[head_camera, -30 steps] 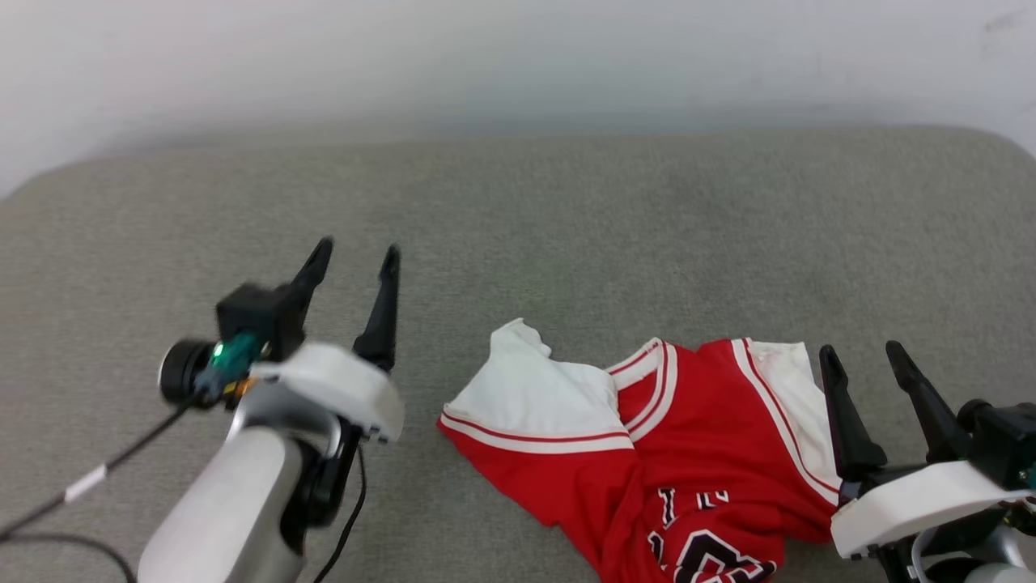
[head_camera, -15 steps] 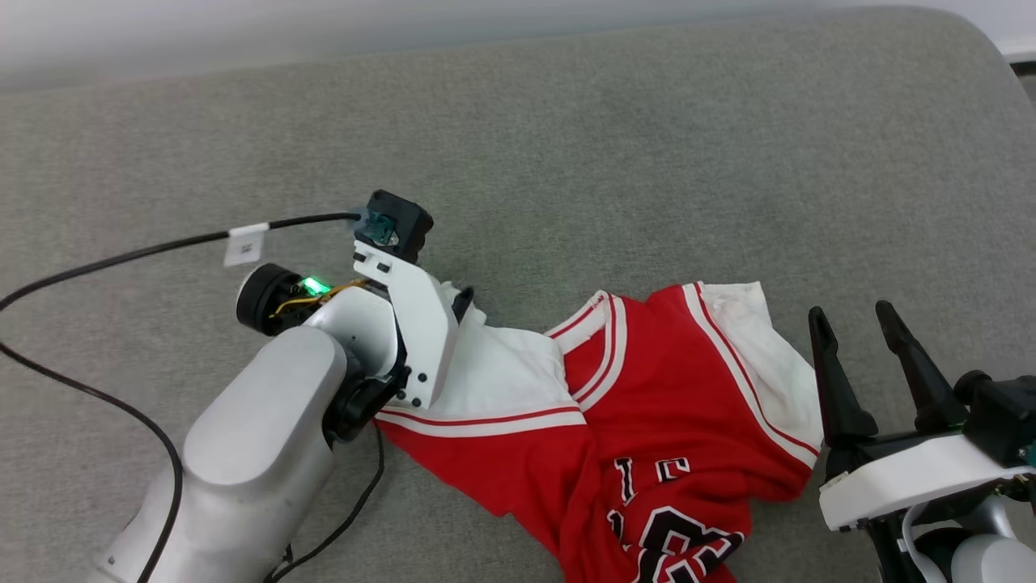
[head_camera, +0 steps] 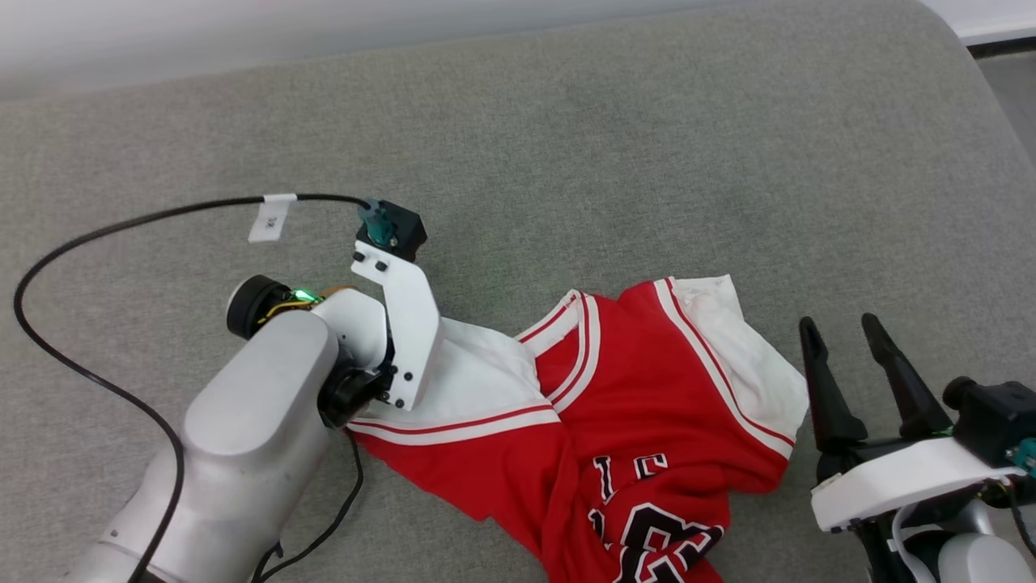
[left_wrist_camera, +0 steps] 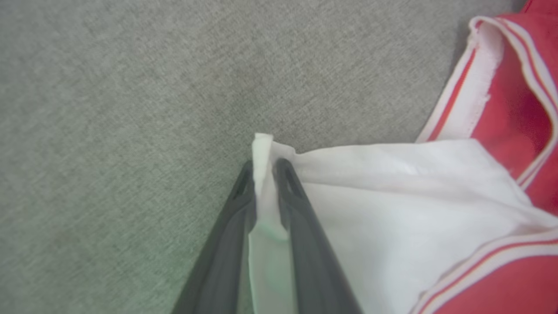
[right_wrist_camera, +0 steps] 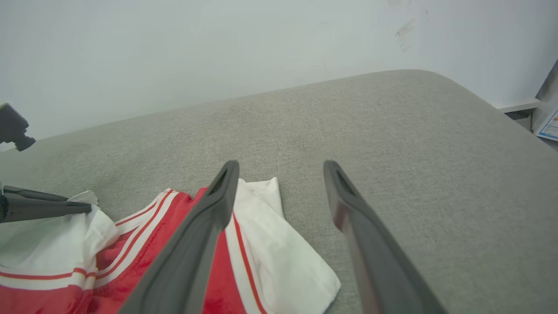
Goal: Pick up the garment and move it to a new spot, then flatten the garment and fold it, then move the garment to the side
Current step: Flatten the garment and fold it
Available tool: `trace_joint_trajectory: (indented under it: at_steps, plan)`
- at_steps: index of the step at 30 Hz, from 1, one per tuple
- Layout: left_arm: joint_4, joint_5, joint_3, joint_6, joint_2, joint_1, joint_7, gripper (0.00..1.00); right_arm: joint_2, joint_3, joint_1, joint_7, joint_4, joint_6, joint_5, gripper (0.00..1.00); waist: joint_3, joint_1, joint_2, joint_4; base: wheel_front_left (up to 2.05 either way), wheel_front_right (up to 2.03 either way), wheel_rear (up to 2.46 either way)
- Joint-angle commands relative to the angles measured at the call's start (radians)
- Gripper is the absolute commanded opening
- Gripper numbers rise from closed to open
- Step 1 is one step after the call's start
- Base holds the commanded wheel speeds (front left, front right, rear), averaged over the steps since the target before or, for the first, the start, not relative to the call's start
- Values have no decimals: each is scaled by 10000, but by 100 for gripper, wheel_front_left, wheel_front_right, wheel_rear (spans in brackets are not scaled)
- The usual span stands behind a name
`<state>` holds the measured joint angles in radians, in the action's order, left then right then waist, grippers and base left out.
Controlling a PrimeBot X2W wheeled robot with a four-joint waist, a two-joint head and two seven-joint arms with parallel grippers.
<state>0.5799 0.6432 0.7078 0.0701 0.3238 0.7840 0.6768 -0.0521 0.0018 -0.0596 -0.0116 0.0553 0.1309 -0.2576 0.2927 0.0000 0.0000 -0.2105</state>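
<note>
White sleeve cloth is pinched between the two dark fingers of the left gripper (left_wrist_camera: 264, 168). They are closed on a folded corner of it, and a small tuft pokes out past the tips. That corner belongs to the garment (head_camera: 647, 389), a bright red jersey shirt with white short sleeves, red-and-white striped trim and black, white-outlined lettering. From the clamped corner the sleeve spreads toward the striped collar and the red body.

The garment lies rumpled on a grey woven-fabric cushion (head_camera: 647, 121), near its front edge and right of the middle. Its lettered part runs off the bottom of the head view.

At the garment's other white sleeve, the right gripper (head_camera: 838, 322) has its fingers spread wide with nothing between them. It sits just beside that sleeve's outer edge. In the right wrist view one finger crosses in front of the red-and-white shoulder seam, though whether it touches the cloth is hard to say.

A black cable (head_camera: 121, 227) with a white tag loops over the cushion's left part to the left wrist. A pale wall (right_wrist_camera: 174, 52) rises behind the far edge.
</note>
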Motion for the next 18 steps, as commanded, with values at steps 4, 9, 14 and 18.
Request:
trace_joint_trajectory:
  at_steps: [4, 9, 14, 18]
  plan:
    - [-389, -214, -97, 59, 132, -99, -1057, 0, 29, -353, 198, 94, -21, -3, 58, 100, -527, 0, 0, 461, 0, 0, 0]
    - [-1695, -206, -467, -121, 691, -369, -1680, 0, 27, -686, 463, 359, 150, -3, 148, 100, -1078, 0, 0, 1112, 0, 0, 0]
    - [-3487, -27, -916, -794, 1687, -1677, -1795, 0, 26, -903, 710, 606, 322, -3, 202, 100, -1456, 0, 0, 1634, 0, 0, 0]
    - [-4556, 373, -1250, -1606, 2310, -3469, -1803, 0, 25, -1007, 852, 794, 442, -3, 228, 100, -1575, 0, 0, 1883, 0, 0, 0]
